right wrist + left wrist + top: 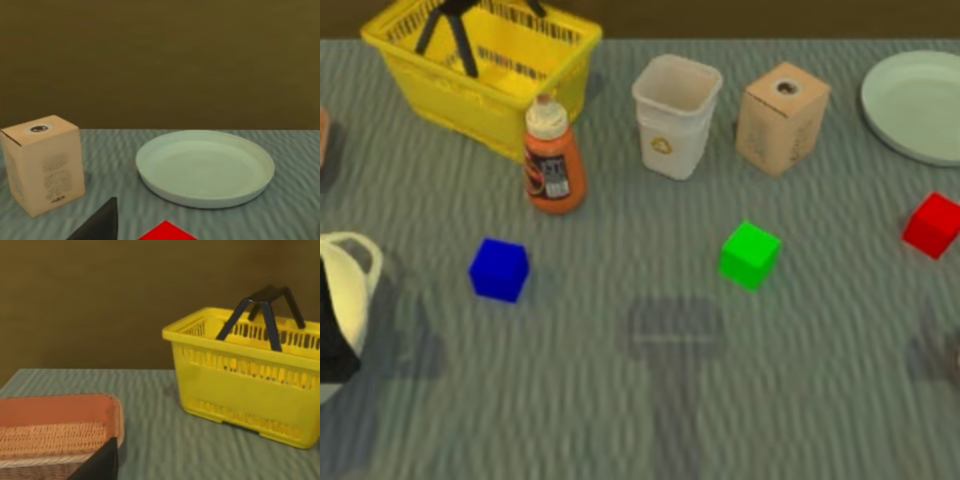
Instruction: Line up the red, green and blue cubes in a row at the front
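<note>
Three cubes lie apart on the grey-green table. The blue cube [499, 269] is at the left, the green cube [750, 255] is right of centre, and the red cube [932, 224] is near the right edge. My left arm [335, 320] is parked at the left edge, a little left of the blue cube. The left gripper [150, 475] is open and holds nothing; one dark finger [102, 465] shows. The right gripper [135, 232] is open just short of the red cube [165, 231], whose top corner shows beside its one visible finger [100, 225].
Along the back stand a yellow basket [430, 85] with black handles, an orange bottle [554, 160], a white cup [676, 115], a cardboard box [782, 117] and a pale plate [920, 105]. A wicker tray [55, 432] lies close by the left gripper.
</note>
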You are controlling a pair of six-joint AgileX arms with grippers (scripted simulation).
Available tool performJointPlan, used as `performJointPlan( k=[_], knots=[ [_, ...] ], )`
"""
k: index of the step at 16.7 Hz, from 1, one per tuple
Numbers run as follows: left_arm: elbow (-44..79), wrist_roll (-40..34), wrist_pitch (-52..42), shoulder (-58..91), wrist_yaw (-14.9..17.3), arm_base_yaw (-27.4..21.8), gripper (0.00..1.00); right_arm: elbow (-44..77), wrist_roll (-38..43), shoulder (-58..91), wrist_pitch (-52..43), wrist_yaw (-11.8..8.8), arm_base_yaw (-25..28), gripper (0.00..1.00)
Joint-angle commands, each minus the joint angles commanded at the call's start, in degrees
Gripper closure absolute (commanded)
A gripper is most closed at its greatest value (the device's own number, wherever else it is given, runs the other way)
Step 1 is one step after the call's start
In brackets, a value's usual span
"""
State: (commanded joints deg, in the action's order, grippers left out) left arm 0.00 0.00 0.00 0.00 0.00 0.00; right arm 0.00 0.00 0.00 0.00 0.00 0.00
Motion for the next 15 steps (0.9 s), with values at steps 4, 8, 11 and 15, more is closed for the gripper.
performJointPlan(
  k=[4,8,11,15],
  knots=[
    [0.00,0.00,0.00,0.00,0.00,0.00,0.00,1.72,-0.79,1.74,-1.24,-0.12,0.18,0.00],
    [0.00,0.00,0.00,0.00,0.00,0.00,0.00,12.28,-5.20,12.45,-8.19,-0.32,0.71,0.00],
    [0.00,0.00,0.00,0.00,0.00,0.00,0.00,24.94,-10.28,26.74,-16.31,-0.27,1.04,0.00],
    [0.00,0.00,0.00,0.00,0.00,0.00,0.00,44.74,-18.31,52.12,-29.47,-0.08,1.49,0.00]
  ],
)
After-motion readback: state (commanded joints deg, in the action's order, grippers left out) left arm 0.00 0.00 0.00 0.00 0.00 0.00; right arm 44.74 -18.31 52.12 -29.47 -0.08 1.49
